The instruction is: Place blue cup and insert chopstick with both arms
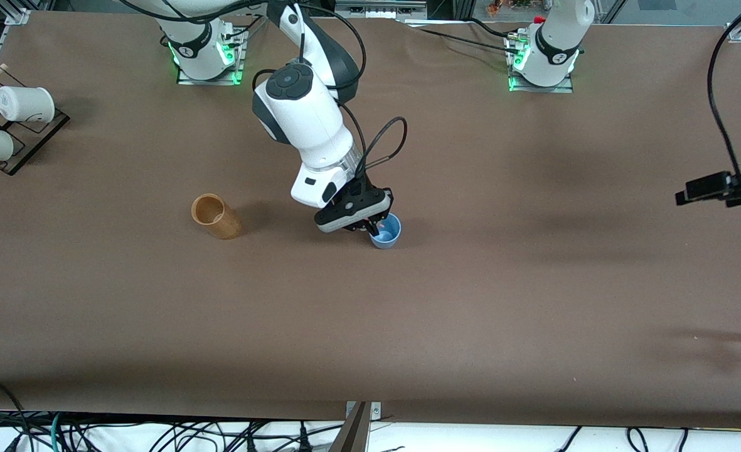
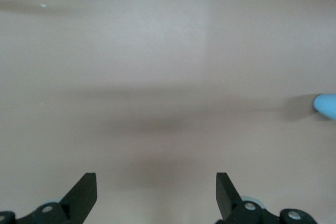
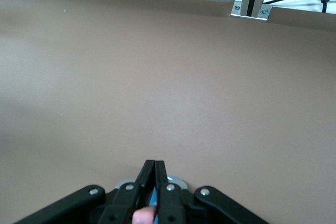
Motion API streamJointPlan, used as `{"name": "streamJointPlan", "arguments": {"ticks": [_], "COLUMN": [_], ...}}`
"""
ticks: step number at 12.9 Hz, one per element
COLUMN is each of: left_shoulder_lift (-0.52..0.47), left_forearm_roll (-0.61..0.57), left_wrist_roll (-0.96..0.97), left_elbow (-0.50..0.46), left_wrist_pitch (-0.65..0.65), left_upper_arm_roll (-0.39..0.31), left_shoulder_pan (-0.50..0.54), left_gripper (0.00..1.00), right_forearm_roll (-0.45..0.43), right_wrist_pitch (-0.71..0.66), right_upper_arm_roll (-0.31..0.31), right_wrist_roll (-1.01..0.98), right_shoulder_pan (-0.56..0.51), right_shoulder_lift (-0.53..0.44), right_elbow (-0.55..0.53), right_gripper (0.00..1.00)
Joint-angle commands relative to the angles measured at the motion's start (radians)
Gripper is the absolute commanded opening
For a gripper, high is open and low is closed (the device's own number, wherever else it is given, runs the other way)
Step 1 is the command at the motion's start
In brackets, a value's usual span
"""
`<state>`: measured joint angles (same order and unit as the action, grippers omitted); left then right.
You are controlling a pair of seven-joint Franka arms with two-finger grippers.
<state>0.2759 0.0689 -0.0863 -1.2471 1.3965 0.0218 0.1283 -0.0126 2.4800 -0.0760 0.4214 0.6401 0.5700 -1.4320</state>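
The right pincer (image 1: 375,227) was clamped on the chopstick (image 3: 144,215) (only its pinkish end showed) directly over the blue cup (image 1: 386,233) standing on the table (image 1: 470,282) — the left pincer (image 2: 156,190) was moving, fingers spread, over bare table

Even overhead light keeps my brown matte tabletop (image 1: 470,301) bright, with soft blurred shadows under my arms (none hard-edged). My left wrist view looks hazy and washed out; green lamps glow at my white bases (image 1: 204,53).
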Motion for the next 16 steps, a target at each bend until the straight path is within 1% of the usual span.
{"name": "streamJointPlan", "arguments": {"ticks": [1,2,3,4,5,6,7,8,9,10,11,13,16], "left_shoulder_lift": [-0.153,-0.171,-0.178,-0.181,-0.199,-0.236,-0.263,-0.268,-0.27,-0.27,-0.273,-0.265,-0.25], "left_forearm_roll": [-0.069,-0.072,-0.075,-0.092,-0.115,-0.116,-0.115,-0.11,-0.106,-0.104,-0.103,-0.101,-0.101], "left_wrist_roll": [-0.009,-0.007,-0.007,-0.006,0.011,0.075,0.118,0.119,0.112,0.084,0.053,0.048,0.05], "left_elbow": [-0.181,-0.217,-0.221,-0.224,-0.248,-0.3,-0.345,-0.353,-0.356,-0.36,-0.365,-0.367,-0.354], "left_wrist_pitch": [0.013,0.024,0.029,0.03,0.035,0.059,0.073,0.075,0.075,0.078,0.09,0.087,0.079], "left_upper_arm_roll": [0.017,0.018,0.018,0.039,0.065,0.085,0.096,0.096,0.098,0.098,0.096,0.096,0.098], "left_shoulder_pan": [-0.018,-0.016,-0.021,-0.024,-0.025,-0.025,-0.025,-0.025,-0.025,-0.025,-0.025,-0.022,-0.022], "left_gripper": [1.0,1.0,1.0,1.0,1.0,1.0,1.0,1.0,1.0,1.0,1.0,1.0,1.0], "right_forearm_roll": [-0.023,-0.029,-0.038,-0.04,-0.038,-0.038,-0.035,-0.033,-0.033,-0.035,-0.032,-0.035,-0.041], "right_wrist_pitch": [0.002,0.003,0.013,0.026,0.03,0.04,0.065,0.075,0.076,0.077,0.076,0.05,-0.125], "right_upper_arm_roll": [0.009,0.009,0.01,0.01,0.01,0.01,0.01,0.009,0.01,0.01,0.01,0.013,0.076], "right_wrist_roll": [0.022,0.023,0.028,0.028,0.03,0.031,0.031,0.031,0.031,0.031,0.028,0.022,0.008], "right_shoulder_pan": [0.016,0.016,0.016,0.016,0.016,0.016,0.016,0.016,0.016,0.016,0.015,0.007,0.009], "right_shoulder_lift": [0.027,0.036,0.039,0.047,0.053,0.062,0.07,0.07,0.071,0.07,0.068,0.051,-0.004], "right_elbow": [0.038,0.038,0.038,0.036,0.036,0.033,0.032,0.028,0.028,0.028,0.03,0.033,0.039], "right_gripper": [0.0,0.0,0.0,0.0,0.0,0.07,0.1,0.21,0.45,0.75,1.0,1.0,1.0]}}
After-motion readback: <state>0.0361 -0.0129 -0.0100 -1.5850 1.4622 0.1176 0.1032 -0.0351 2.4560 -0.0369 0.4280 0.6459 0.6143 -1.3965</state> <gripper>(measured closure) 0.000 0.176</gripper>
